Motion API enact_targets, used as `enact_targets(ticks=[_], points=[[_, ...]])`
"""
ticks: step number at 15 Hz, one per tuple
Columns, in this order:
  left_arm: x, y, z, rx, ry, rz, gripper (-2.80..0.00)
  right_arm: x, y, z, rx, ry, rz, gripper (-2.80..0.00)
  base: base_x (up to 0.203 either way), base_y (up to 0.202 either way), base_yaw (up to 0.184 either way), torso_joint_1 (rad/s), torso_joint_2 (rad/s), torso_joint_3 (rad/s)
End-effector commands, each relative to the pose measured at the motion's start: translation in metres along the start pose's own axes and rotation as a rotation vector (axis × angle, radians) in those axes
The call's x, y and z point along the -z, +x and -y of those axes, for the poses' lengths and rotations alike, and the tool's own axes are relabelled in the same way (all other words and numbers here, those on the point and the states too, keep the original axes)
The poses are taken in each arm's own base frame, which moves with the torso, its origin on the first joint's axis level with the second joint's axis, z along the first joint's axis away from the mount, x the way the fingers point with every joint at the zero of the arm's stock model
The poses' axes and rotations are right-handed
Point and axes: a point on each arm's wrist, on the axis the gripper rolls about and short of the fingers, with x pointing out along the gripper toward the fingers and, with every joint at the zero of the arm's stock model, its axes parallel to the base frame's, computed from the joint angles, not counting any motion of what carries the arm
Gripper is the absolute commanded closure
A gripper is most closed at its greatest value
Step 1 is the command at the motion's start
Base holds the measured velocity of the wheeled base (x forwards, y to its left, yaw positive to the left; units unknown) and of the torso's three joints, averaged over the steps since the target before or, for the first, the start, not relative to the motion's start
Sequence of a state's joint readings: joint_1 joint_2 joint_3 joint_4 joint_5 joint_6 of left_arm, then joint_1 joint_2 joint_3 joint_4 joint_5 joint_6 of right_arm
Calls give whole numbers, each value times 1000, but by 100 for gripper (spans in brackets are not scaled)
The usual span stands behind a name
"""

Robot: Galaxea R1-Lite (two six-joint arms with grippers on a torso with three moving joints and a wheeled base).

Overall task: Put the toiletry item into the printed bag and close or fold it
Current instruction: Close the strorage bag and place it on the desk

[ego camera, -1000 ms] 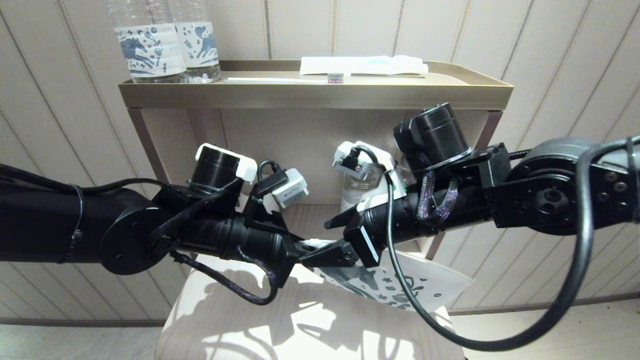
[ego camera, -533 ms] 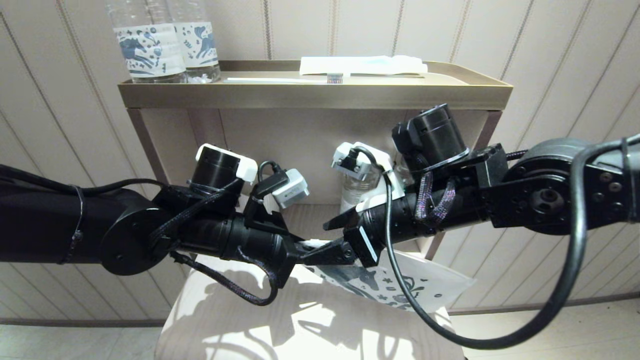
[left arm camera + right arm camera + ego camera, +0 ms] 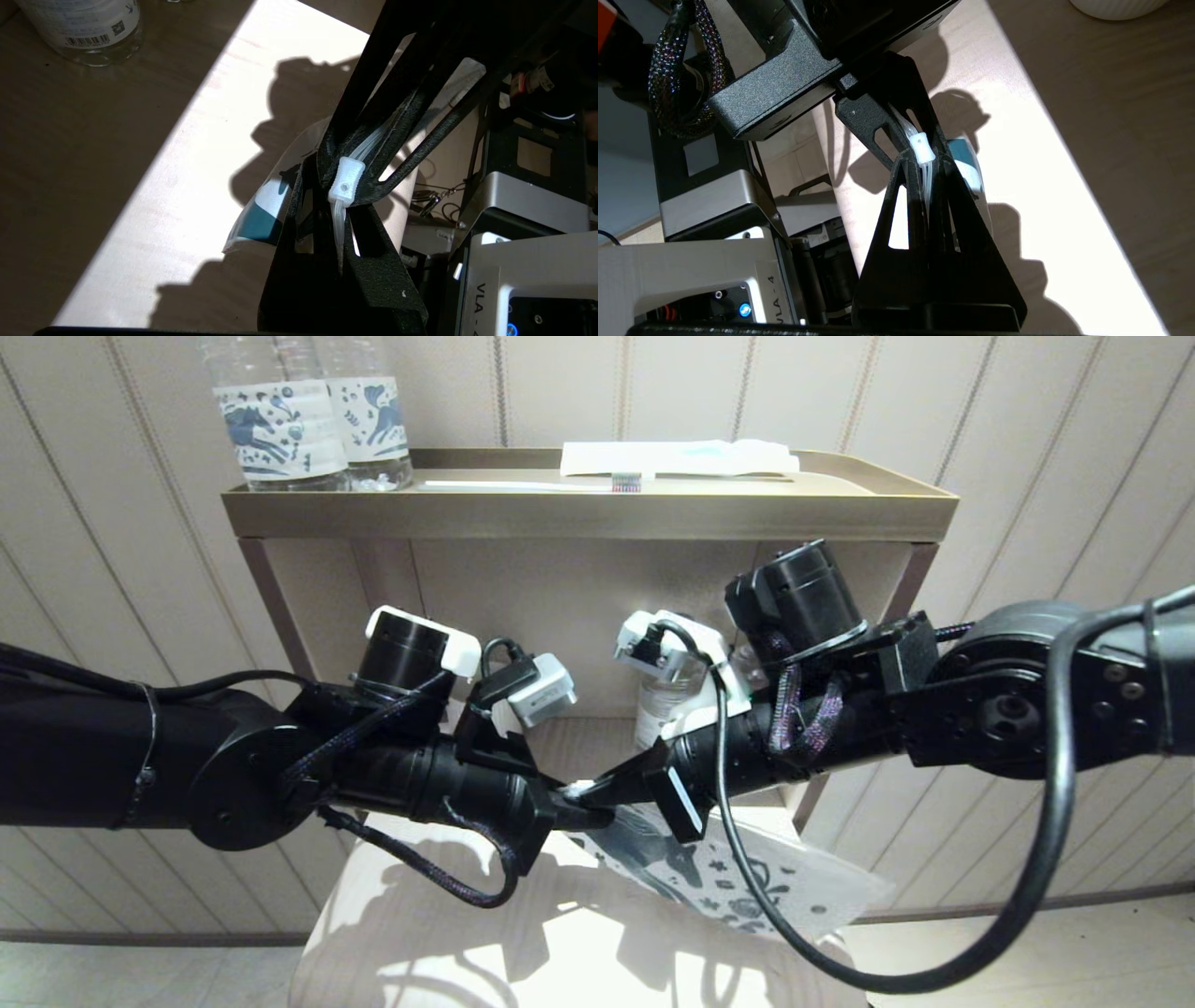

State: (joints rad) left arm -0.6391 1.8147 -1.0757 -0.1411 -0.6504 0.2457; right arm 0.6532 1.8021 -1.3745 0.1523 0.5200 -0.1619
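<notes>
- Nearest the robot, a pale wooden lower shelf (image 3: 448,933) with a rounded front edge carries a broad band of sunlight and the hard shadows of both arms.
- Just above it the two grippers meet tip to tip: the left gripper (image 3: 583,817) reaches in from the left, and its black fingers (image 3: 327,242) are pressed together on the translucent zip strip at the top of the printed bag (image 3: 738,882), a flat white pouch with a dark blue horse and small motifs.
- The right gripper (image 3: 602,791) comes in from the right with its fingers (image 3: 924,219) also clamped on that strip, right beside the small white zip slider (image 3: 345,179), which sits between the two sets of tips.
- The pouch hangs down and to the right from this shared grip, over the shelf's right front part.
- The white comb cannot be made out in any view.
- Further back on the lower shelf stands a clear plastic bottle (image 3: 665,700), partly hidden behind the right wrist.
- Above, a brass-coloured tray top (image 3: 588,513) holds two clear water bottles with blue horse labels (image 3: 308,415), a thin toothbrush (image 3: 532,483) and a flat white wrapped packet (image 3: 677,457).
- Behind it all is a beige wall with vertical stripes (image 3: 1027,420).
</notes>
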Motion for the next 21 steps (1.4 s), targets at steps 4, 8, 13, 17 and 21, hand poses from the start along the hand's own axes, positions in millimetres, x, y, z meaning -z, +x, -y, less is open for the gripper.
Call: enact_targets(ticks=[4, 8, 13, 17, 21], points=[[1, 2, 1, 11, 5, -2, 0, 1, 1, 0, -4, 1, -5, 0, 0, 0, 0, 0, 0, 0], [2, 2, 2, 11, 6, -3, 0, 1, -2, 2, 5, 5, -2, 0, 0, 0, 0, 0, 0, 0], [1, 1, 3, 10, 7, 0, 0, 4, -11, 0, 15, -13, -1, 0, 0, 0, 0, 0, 0, 0], [0, 0, 2, 7, 8, 3, 0, 7, -19, 4, 36, -10, 1, 0, 0, 0, 0, 0, 0, 0], [0, 0, 0, 2, 6, 2, 0, 9, -26, 6, 53, -6, 6, 0, 0, 0, 0, 0, 0, 0]])
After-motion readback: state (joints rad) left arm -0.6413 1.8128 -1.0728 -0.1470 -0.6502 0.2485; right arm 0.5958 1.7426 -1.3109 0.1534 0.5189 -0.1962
